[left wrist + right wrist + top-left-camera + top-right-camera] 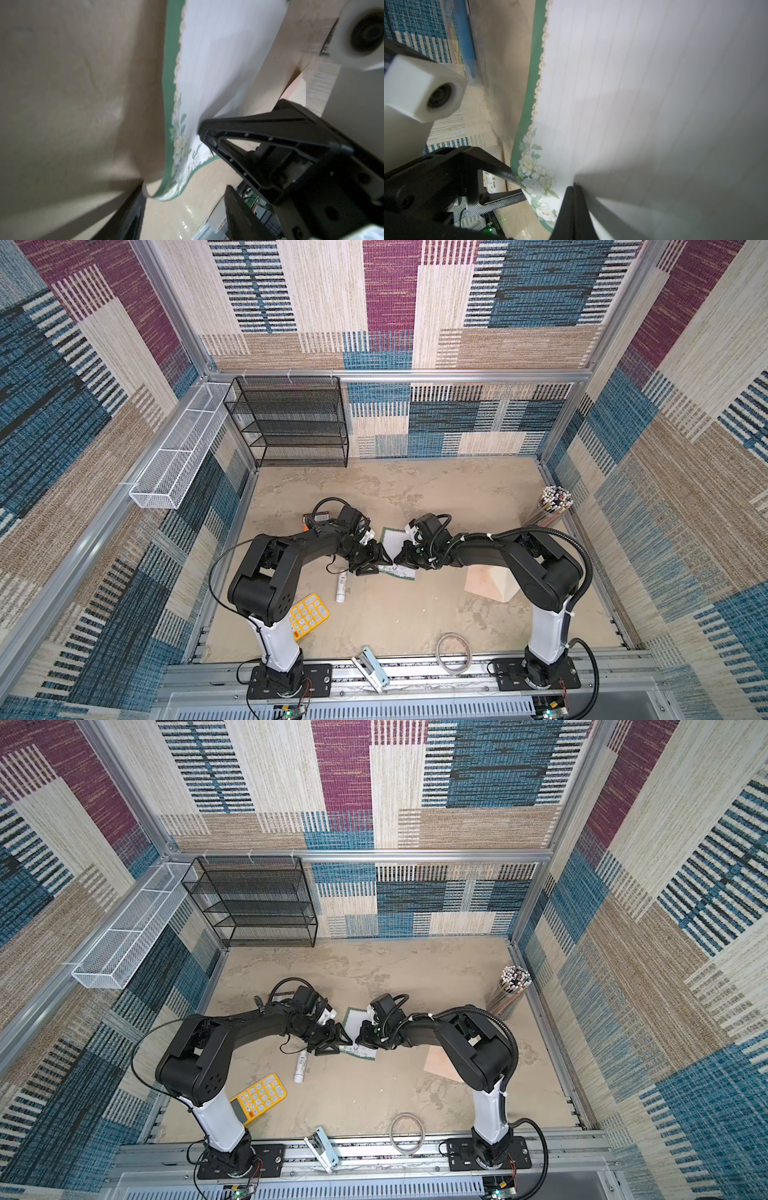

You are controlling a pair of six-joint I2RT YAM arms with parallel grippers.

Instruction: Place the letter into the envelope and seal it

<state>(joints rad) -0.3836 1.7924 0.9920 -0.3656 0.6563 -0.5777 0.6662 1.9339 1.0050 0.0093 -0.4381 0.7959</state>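
**Bimanual cell from above, read left to right.** A white mesh basket (166, 464) hangs on the left wall. A black mesh shelf (291, 423) stands at the back of the table (415, 614). A yellow calculator (309, 614) lies partly under the left arm, and a white tube (341, 585) lies just right of it.

The left gripper (380, 565) reaches to the middle of the table. Its jaws stand wide apart, with the flowered corner of the letter (394, 541) between them. One fingertip (508, 173) touches the green border.

The letter sits mid-table between the two grippers. It is bowed, and its near corner curls up off the surface.

The right gripper (399, 559) meets the sheet from the opposite side. The right wrist view shows its jaws pressed together on the sheet's near edge.

The envelope (488, 585) lies on the table further right, partly beneath the right arm and apart from the letter. A holder of pencils (550, 506) stands by the right wall. At the front edge lie a pale stapler (372, 668) and, to its right, a ring of tape (454, 653).
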